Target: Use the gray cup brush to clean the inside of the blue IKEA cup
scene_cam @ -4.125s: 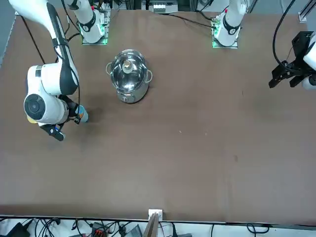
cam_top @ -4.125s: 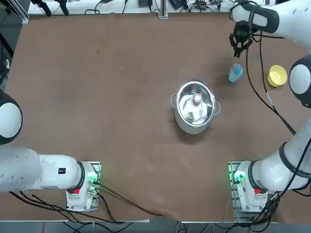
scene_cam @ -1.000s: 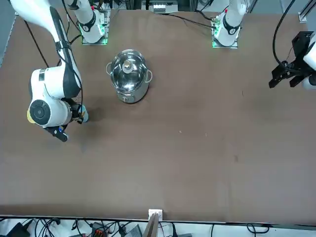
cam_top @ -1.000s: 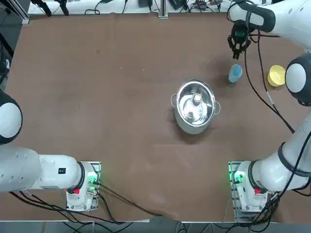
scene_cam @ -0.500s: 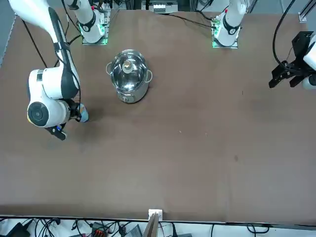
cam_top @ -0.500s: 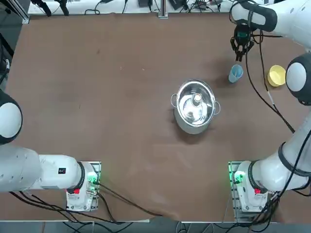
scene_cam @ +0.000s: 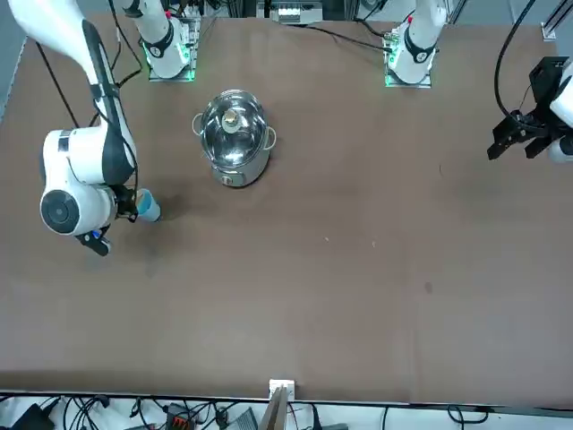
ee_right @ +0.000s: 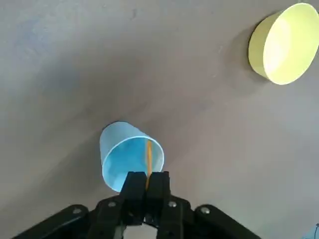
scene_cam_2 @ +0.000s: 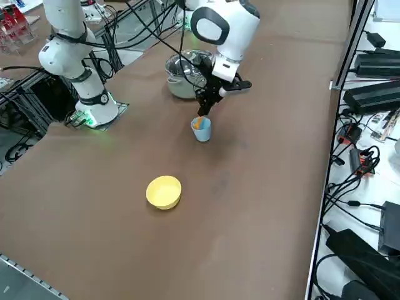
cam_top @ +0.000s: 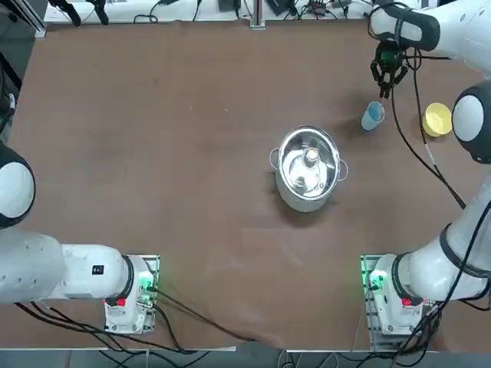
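A cup and a bowl stand right of the steel pot in the top view: the blue IKEA cup, then the yellow bowl. We clamp the gray cup brush in our right gripper, just above the blue cup, its orange handle running straight down inside, the cup directly beneath our fingers.

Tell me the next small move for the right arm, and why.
Probably keep swirling the gray cup brush around the wall of the blue IKEA cup: the right gripper is shut on its orange handle just above the rim, the stick already inside.
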